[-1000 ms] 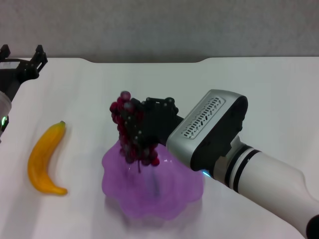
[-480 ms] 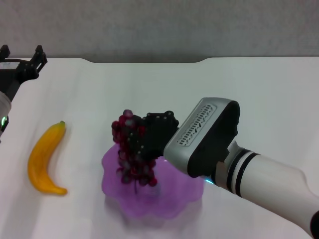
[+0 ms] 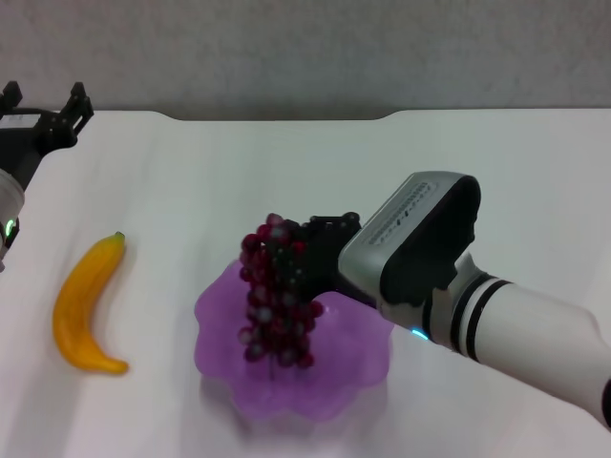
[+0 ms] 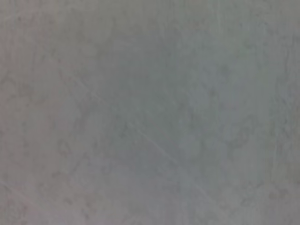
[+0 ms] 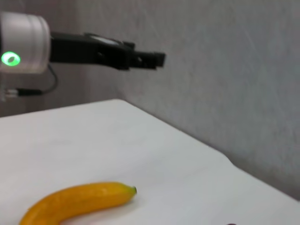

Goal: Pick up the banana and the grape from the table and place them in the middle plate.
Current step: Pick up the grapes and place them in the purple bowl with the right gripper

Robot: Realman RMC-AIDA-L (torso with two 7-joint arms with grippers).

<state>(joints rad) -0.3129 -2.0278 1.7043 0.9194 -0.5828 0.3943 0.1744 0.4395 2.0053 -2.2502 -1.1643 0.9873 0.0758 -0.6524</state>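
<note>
My right gripper [image 3: 312, 250] is shut on the top of the grape [image 3: 277, 301], a dark red-purple bunch that hangs down over the middle plate [image 3: 355, 351], a translucent purple dish with a wavy rim. I cannot tell whether the lowest grapes touch the dish. The banana [image 3: 84, 307] lies on the white table [image 3: 191, 181] left of the plate, and it also shows in the right wrist view as the banana [image 5: 77, 201]. My left gripper [image 3: 43, 97] is parked open at the far left corner, well away from the fruit.
The table's far edge has a notch [image 3: 277, 116] against a grey wall. The left arm [image 5: 28, 44] with a green light reaches over the table corner. The left wrist view shows only a grey surface.
My right gripper has carried the grape down and to the right, from the plate's left rim to over its middle. The banana and the left arm have not moved.
</note>
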